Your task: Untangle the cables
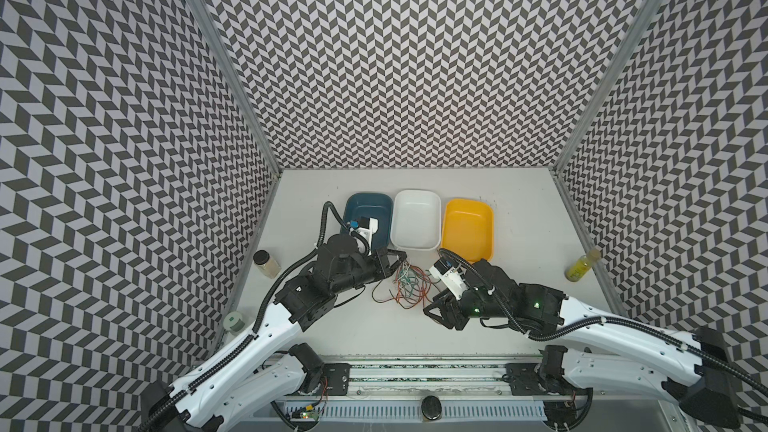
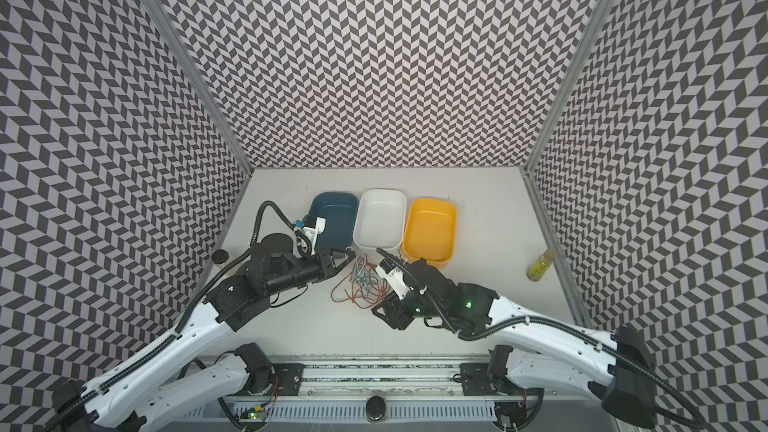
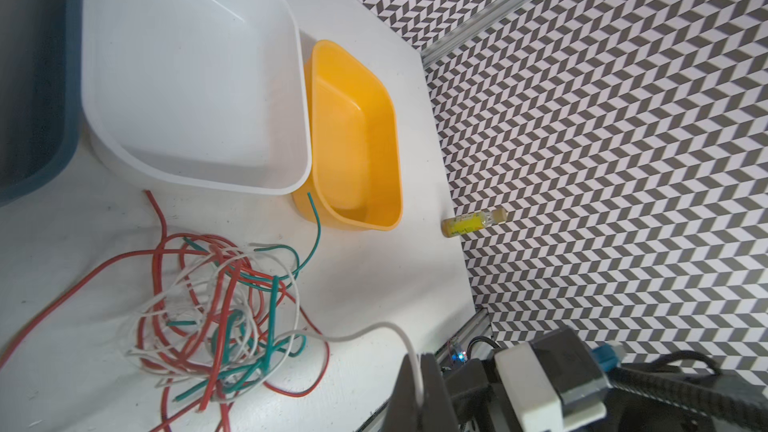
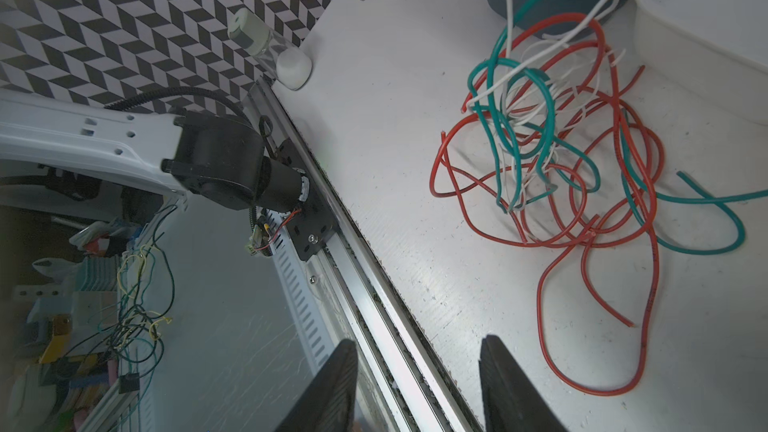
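While left gripper [image 1: 400, 255] is clamped shut on white cable [image 3: 365, 328] rising out of the cables [image 1: 405, 286] — red, white, green heap just off its tips — right gripper [image 4: 419, 351] sits jaws apart, empty, heap close beside it, not touching.

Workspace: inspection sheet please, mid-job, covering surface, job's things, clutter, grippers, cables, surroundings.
Surface: white tabletop, lightly scuffed.
Job's things: tangle of thin red, white and green wires, knotted, lying before the white plastic tub.
Clutter: blue plastic tub, yellow plastic tub; nothing seen inside any tub; dark-lidded jar and grey-capped clear bottle by the left wall; yellow bottle by the right wall.
Grippers: left gripper shut on one white wire; right gripper open, holding nothing.
Cables: black corrugated arm hoses, none seen snagged.
Surroundings: chevron-patterned walls; aluminium rail in front.
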`<state>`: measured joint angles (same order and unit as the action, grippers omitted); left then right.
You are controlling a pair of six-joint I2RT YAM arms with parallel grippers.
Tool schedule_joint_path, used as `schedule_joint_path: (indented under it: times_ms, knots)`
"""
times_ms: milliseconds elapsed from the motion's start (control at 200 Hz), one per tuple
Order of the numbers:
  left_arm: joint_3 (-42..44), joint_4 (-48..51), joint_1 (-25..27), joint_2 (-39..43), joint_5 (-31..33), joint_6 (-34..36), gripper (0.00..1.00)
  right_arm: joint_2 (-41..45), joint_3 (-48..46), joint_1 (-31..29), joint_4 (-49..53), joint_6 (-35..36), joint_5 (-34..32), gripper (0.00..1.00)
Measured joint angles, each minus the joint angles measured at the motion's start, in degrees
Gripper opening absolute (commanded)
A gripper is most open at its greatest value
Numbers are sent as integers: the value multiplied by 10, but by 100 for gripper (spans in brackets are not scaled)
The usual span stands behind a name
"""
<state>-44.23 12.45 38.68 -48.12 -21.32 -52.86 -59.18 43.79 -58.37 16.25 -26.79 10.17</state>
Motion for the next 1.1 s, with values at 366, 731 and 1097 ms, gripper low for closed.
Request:
schedule_joint_path:
  times_ms: [366,731,1097]
  knots:
    - [-3,-20,19,27,-4,-36,0,-58,-6,-2,-94,-8,-70,44]
    - [-3,-19,23,43,-4,-38,0,-155,2,-2,-121,3,-134,37]
    - [16,-16,23,70,-4,-43,0,-178,14,0,-142,14,-193,37]
